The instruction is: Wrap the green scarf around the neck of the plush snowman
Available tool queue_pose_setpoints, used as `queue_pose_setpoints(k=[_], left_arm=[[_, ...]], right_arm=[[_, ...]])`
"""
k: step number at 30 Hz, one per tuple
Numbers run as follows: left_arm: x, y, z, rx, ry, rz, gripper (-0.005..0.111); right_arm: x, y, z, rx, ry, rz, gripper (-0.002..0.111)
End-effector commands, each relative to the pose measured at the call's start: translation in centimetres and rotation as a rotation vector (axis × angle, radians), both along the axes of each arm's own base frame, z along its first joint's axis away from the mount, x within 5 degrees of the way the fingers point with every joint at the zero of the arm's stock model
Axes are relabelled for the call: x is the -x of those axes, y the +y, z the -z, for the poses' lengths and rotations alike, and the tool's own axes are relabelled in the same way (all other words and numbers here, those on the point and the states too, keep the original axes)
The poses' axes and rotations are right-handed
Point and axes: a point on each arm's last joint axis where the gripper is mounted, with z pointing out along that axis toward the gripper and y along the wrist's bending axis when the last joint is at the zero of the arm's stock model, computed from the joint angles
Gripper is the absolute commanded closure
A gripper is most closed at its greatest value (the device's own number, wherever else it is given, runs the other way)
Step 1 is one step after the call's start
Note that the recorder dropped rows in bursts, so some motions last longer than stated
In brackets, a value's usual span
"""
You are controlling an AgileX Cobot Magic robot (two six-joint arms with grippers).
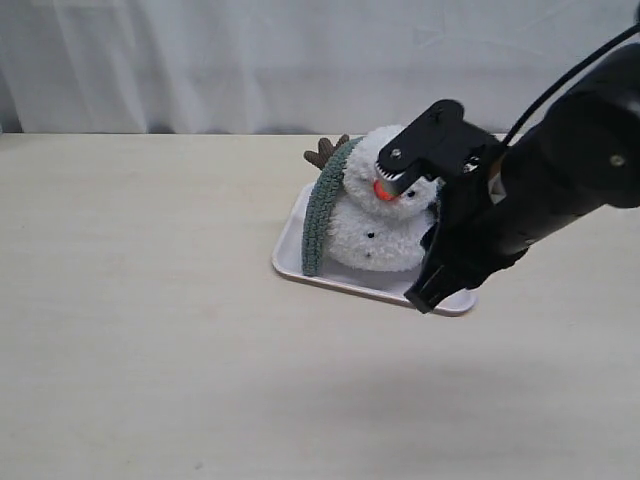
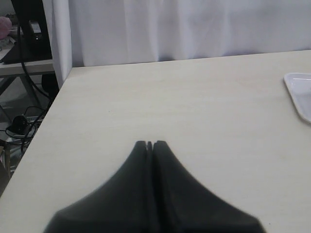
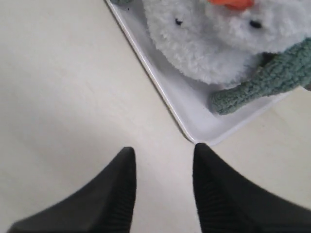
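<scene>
The plush snowman (image 1: 385, 235) lies on a white tray (image 1: 290, 262), its orange nose (image 1: 383, 190) facing the camera. The green scarf (image 1: 325, 210) runs down its left side, from near a brown twig arm (image 1: 325, 152) to the tray. Another scarf end (image 3: 257, 85) rests on the tray (image 3: 194, 116) beside the snowman (image 3: 204, 43). My right gripper (image 3: 163, 153) is open and empty, just off the tray's near right corner (image 1: 425, 292); its arm hides the snowman's right side. My left gripper (image 2: 150, 144) is shut, empty, over bare table.
A white curtain (image 1: 250, 60) hangs behind the table. In the left wrist view, the table's edge (image 2: 48, 107) drops off to a shelf and cables (image 2: 19, 121), and one corner of the tray (image 2: 300, 92) shows at the frame's side.
</scene>
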Motion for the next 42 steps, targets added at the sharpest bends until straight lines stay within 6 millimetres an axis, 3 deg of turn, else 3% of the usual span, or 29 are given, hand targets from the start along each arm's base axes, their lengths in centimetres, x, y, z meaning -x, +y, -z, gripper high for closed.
queue_pose_setpoints(k=[1, 4, 10, 13, 16, 19, 22, 24, 27, 33, 42], left_arm=[[0.0, 0.0, -0.1, 0.001, -0.013, 0.003, 0.107], [0.0, 0.0, -0.1, 0.001, -0.013, 0.003, 0.107], [0.0, 0.0, -0.1, 0.001, -0.013, 0.003, 0.107], [0.0, 0.0, -0.1, 0.001, -0.013, 0.003, 0.107], [0.0, 0.0, -0.1, 0.001, -0.013, 0.003, 0.107], [0.0, 0.0, -0.1, 0.001, -0.013, 0.003, 0.107], [0.0, 0.0, -0.1, 0.001, -0.013, 0.003, 0.107], [0.0, 0.0, -0.1, 0.001, -0.013, 0.003, 0.107], [0.0, 0.0, -0.1, 0.001, -0.013, 0.003, 0.107], [0.0, 0.0, -0.1, 0.001, -0.013, 0.003, 0.107], [0.0, 0.0, -0.1, 0.001, -0.013, 0.003, 0.107]], right_arm=[[2.4, -1.1, -3.0, -0.069, -0.007, 0.025, 0.090], [3.9, -2.0, -5.1, -0.132, -0.053, 0.045, 0.103], [5.7, -3.3, -9.0, -0.371, -0.204, 0.172, 0.104], [4.5, -4.0, -9.9, -0.418, -0.208, 0.270, 0.104], [1.8, -4.9, -9.9, -0.405, -0.131, 0.342, 0.104], [-1.3, -5.3, -8.8, -0.465, 0.067, 0.340, 0.104], [-4.3, -5.6, -6.3, -0.585, 0.245, 0.272, 0.104], [-6.1, -6.7, -4.7, -0.633, 0.247, 0.241, 0.104], [-8.2, -8.9, -2.5, -0.638, 0.173, 0.377, 0.104], [-10.9, -10.2, 2.4, -0.590, 0.022, 0.506, 0.104], [-12.4, -9.8, 6.6, -0.568, 0.077, 0.447, 0.104]])
